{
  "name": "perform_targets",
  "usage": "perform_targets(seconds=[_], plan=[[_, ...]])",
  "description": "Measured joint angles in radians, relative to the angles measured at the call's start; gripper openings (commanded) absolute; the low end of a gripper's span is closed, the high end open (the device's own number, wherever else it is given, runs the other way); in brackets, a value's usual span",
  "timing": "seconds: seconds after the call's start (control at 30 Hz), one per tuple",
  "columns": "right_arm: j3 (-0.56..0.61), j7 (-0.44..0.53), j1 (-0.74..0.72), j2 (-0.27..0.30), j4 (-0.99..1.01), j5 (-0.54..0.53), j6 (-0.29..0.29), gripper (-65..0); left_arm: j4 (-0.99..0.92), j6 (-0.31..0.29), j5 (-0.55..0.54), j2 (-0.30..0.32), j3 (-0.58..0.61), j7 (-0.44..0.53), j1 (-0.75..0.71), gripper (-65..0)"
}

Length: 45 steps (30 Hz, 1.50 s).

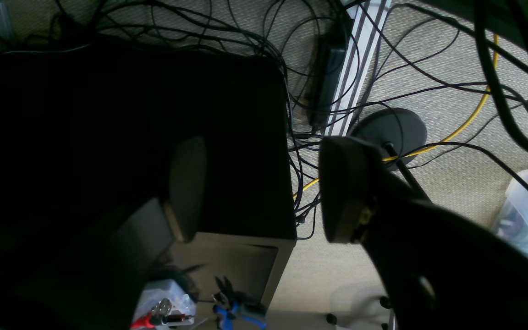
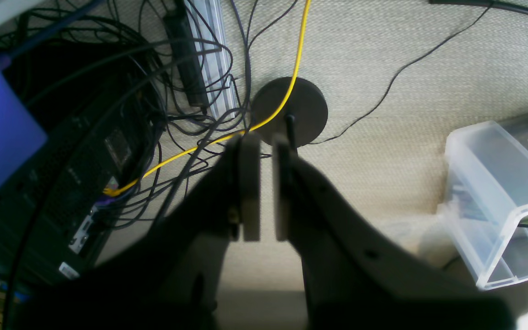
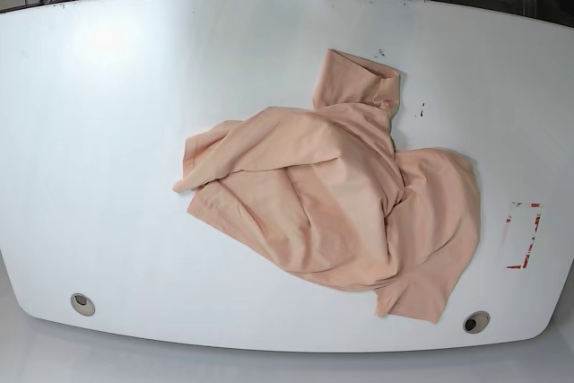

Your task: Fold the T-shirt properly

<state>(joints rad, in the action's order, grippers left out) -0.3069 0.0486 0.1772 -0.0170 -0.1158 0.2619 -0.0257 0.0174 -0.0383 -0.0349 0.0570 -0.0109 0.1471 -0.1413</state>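
- T-shirt (image 3: 341, 204): lying crumpled in a loose heap on the white worktop (image 3: 117, 132), right of centre in the base view; one part is pointing toward the far edge, another toward the near right corner, so its long axis is running roughly from far to near, slightly slanted.
- Left gripper (image 1: 255, 188): its jaws are standing well apart and holding nothing; its camera is looking down at the floor, at cables and a dark box (image 1: 154, 137), not at the worktop.
- Right gripper (image 2: 259, 188): its jaws are sitting nearly together, a thin gap showing between them, clamped on nothing; below them are carpet, a yellow cable (image 2: 291, 82) and a clear bin (image 2: 502, 197).
- Neither arm is appearing in the base view, so both are standing clear of the shirt.
- Judgement: since the heap is lying toward that view's right, the left arm is probably nearer; spreading flat is not yet begun.
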Motion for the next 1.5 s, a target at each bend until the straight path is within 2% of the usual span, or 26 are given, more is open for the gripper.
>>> perform_targets(seconds=[0.97,1.17,1.5], plan=[[0.000,0.022,0.006,0.000,0.000,-0.001,0.000,-60.9,0.005,-0.003,0.000,0.004,0.000,0.072,-0.012,-27.9],[0.000,0.013,0.007,0.000,-0.001,-0.001,0.000,-61.1,0.003,-0.003,0.000,0.002,-0.002,0.032,-0.013,-27.9],[-0.002,0.011,0.006,0.001,0.000,0.000,0.000,-61.3,-0.010,-0.004,0.000,0.002,-0.002,0.034,-0.008,-27.9]])
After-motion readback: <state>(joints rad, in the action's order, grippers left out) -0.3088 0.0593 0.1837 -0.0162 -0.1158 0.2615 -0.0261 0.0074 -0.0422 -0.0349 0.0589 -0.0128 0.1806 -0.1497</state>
